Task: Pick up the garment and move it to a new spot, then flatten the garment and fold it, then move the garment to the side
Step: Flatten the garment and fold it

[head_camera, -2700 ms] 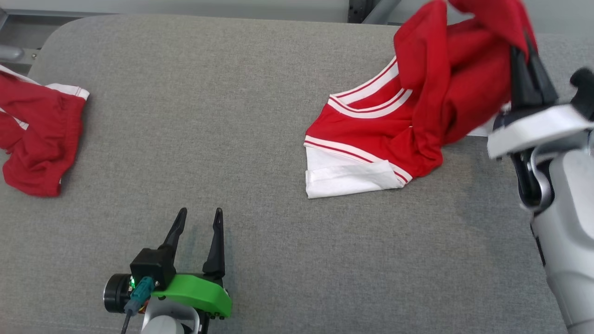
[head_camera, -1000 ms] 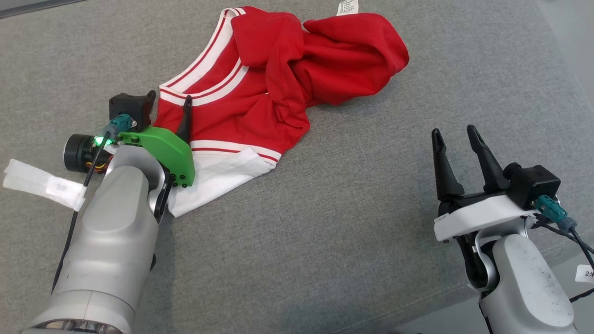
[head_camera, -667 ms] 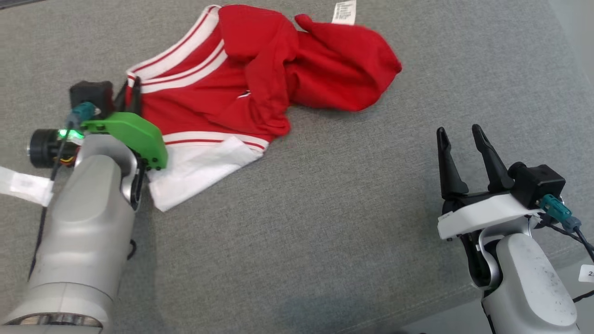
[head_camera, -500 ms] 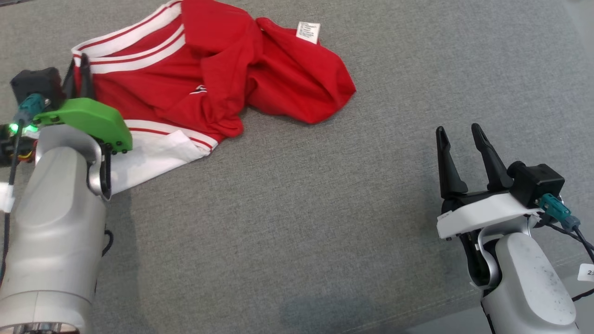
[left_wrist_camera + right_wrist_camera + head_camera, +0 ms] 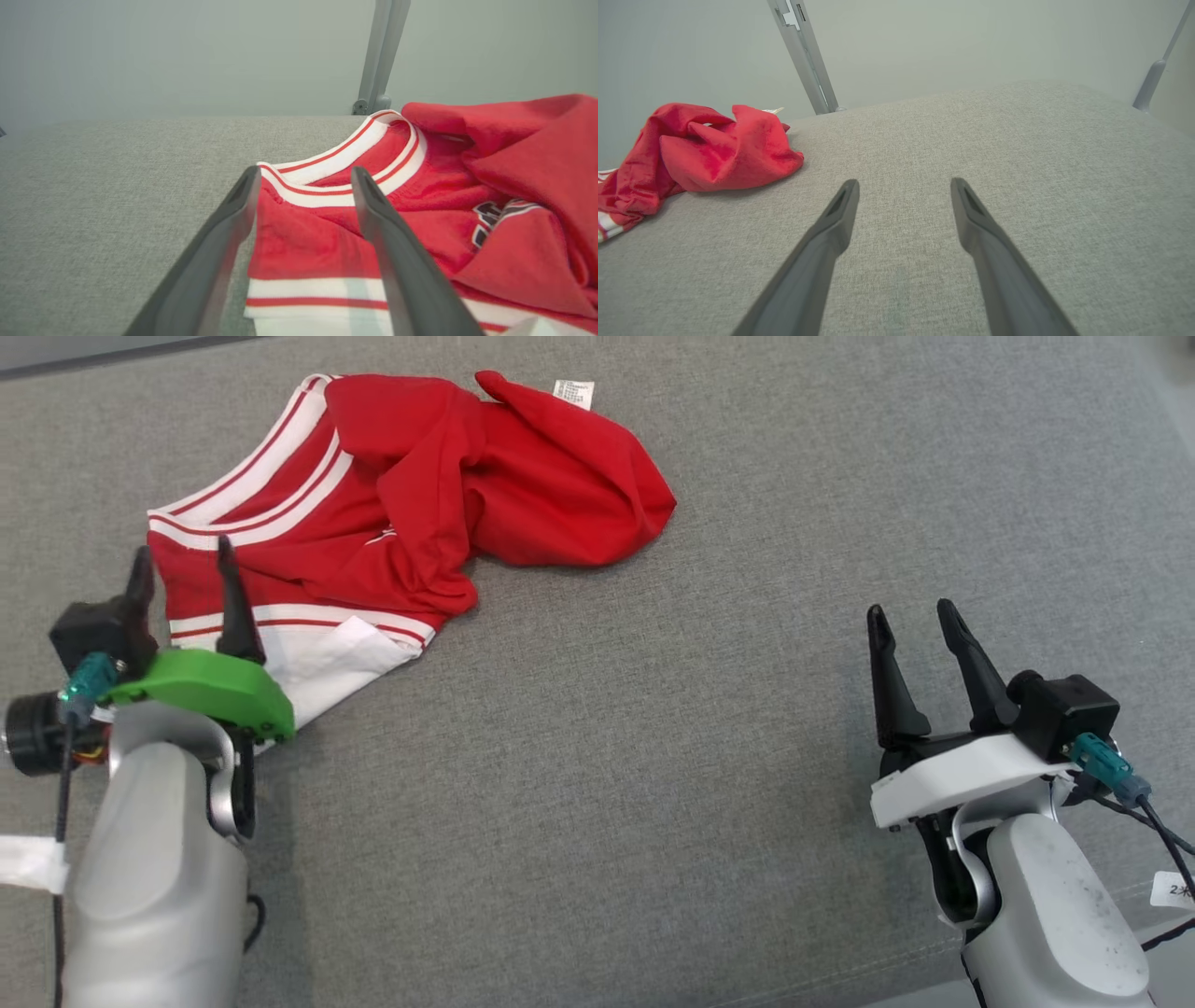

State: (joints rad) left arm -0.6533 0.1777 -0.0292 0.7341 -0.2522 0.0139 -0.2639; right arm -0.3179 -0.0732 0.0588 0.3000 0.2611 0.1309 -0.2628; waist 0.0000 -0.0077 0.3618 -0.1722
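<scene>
Left gripper (image 5: 183, 549) reopened, jaws apart, crumpled red garment (image 5: 551, 485), grey woven surface (image 5: 653, 756)

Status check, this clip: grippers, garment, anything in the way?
Left gripper open, fingers astride striped edge of red jersey. Right gripper open, apart over grey padded surface. Jersey crumpled, unfolded. No obstacle seen.

obstacle: crumpled red garment (image 5: 401, 504) heaped at far left of grey surface (image 5: 653, 784) | free: bare cloth from heap across to right gripper (image 5: 910, 609) | left gripper (image 5: 183, 549) straddles garment's near corner (fingers parted) | far edge: metal post (image 5: 803, 56) beyond
</scene>
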